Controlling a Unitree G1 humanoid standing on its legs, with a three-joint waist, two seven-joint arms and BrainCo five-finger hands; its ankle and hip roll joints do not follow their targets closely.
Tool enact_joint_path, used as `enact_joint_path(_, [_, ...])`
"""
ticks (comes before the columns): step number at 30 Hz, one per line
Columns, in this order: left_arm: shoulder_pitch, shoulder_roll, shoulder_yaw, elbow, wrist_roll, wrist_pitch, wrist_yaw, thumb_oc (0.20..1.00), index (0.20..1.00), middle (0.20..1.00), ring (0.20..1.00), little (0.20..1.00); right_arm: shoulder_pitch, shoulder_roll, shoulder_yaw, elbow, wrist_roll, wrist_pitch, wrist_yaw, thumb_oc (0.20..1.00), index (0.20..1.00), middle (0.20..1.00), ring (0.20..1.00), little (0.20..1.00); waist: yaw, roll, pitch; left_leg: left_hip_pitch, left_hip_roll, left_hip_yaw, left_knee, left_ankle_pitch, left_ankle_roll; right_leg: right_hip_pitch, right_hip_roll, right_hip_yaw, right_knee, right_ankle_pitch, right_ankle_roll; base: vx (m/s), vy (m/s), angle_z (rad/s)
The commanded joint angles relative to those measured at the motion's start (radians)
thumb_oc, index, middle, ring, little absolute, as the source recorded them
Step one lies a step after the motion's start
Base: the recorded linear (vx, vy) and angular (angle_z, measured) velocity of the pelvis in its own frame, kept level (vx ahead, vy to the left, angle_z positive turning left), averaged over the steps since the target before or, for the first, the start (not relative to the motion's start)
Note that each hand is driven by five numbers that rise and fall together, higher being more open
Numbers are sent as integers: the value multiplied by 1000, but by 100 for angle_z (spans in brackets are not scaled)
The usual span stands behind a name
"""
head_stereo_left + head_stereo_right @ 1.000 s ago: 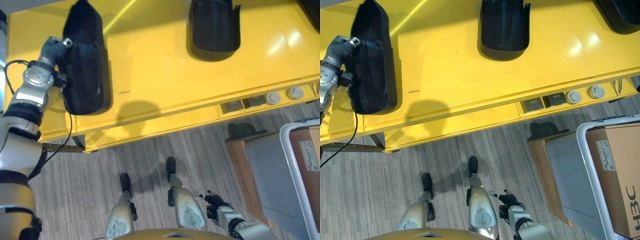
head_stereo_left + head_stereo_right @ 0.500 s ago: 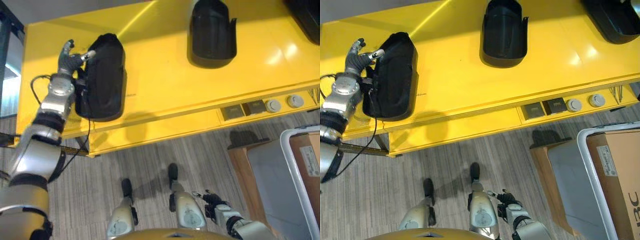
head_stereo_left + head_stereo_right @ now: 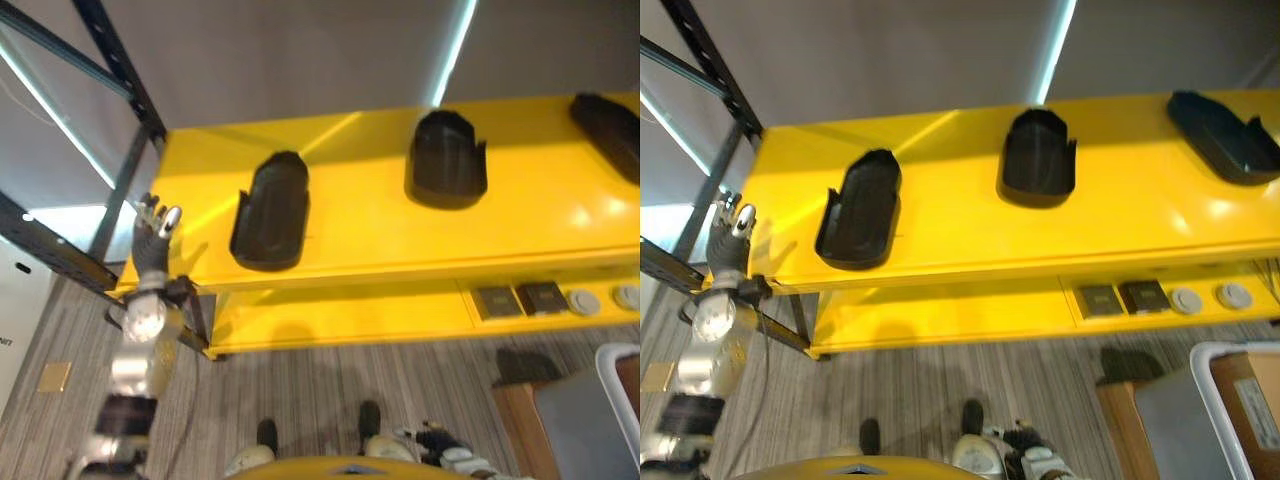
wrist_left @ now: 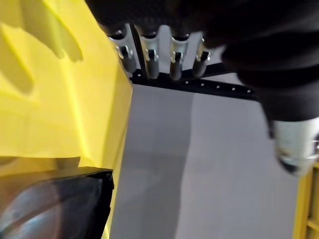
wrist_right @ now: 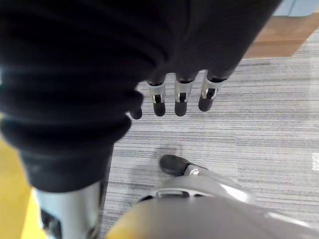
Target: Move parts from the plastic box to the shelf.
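**Yellow shelf, black parts**

The shelf (image 3: 940,150) is bright glossy yellow. Three parts on it are matte black: left part (image 3: 860,210), middle part (image 3: 1038,155), right part (image 3: 1222,135). The floor (image 3: 940,390) is grey with fine stripes. The left hand (image 3: 152,235) has silver fingers (image 4: 149,55) with dark tips.

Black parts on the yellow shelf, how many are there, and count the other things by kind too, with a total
Black parts on the yellow shelf: 3, left, middle, right
Round knobs on the shelf front: 2, and
Dark square panels beside them: 2, and
Total: 7
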Motion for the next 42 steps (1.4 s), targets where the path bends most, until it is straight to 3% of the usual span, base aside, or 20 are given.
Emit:
enact_joint_path(1, [29, -7, 7, -115, 36, -79, -112, 501, 501, 501, 501, 501, -27, 39, -5, 61, -41, -12, 10, 1000, 1000, 1000, 1000, 1000, 8, -47, -1, -15, -10, -10, -1, -10, 18, 65, -52, -9, 3, -64, 41, 24, 40, 1])
enact_joint_path(2, [59, -17, -13, -135, 16, -86, -152, 200, 200, 200, 200, 200, -17, 48, -2, 60, -36, -14, 14, 1000, 1000, 1000, 1000, 1000, 13, -53, -8, -9, -11, -13, -1, -14, 20, 74, -55, -11, 3, -64, 41, 4, 47, 6])
enact_joint_path(8, [163, 32, -212, -190, -53, -42, -349, 200, 200, 200, 200, 200, -13, 86, 48, 46, -79, -33, 37, 1000, 1000, 1000, 1000, 1000, 36, -85, -20, -5, -30, -43, 4, -21, 29, 101, -70, -42, 17, -69, 50, -8, 24, 21])
enact_joint_path(13, [204, 75, -263, -182, -75, -13, -392, 200, 200, 200, 200, 200, -20, 96, 67, 48, -101, -34, 30, 1000, 1000, 1000, 1000, 1000, 38, -88, -27, 5, -33, -34, -1, -24, 34, 102, -68, -35, 14, -66, 52, -2, 16, 2])
enact_joint_path(21, [150, 87, -253, -138, -58, -16, -366, 200, 200, 200, 200, 200, 15, 84, 57, 21, -64, -40, 18, 1000, 1000, 1000, 1000, 1000, -4, -97, -21, -3, -23, 0, -1, -26, 30, 71, -58, 4, 6, -54, 50, -20, 0, -11])
enact_joint_path(28, [-46, 67, -193, 16, -7, -74, -257, 200, 200, 200, 200, 200, 27, 60, 49, -59, -16, -61, -5, 1000, 1000, 1000, 1000, 1000, -54, -102, 51, -79, -3, 49, -1, 2, 19, -47, -45, 55, 3, -8, 54, -123, -5, -23])
enact_joint_path(42, [-234, 49, -137, 181, -4, -115, -122, 200, 200, 200, 200, 200, 2, 57, 62, -76, 13, -69, -29, 1000, 1000, 1000, 1000, 1000, -85, -108, 125, -178, -4, 58, -1, 41, 12, -150, -43, 75, 3, 24, 53, -30, -4, -10])
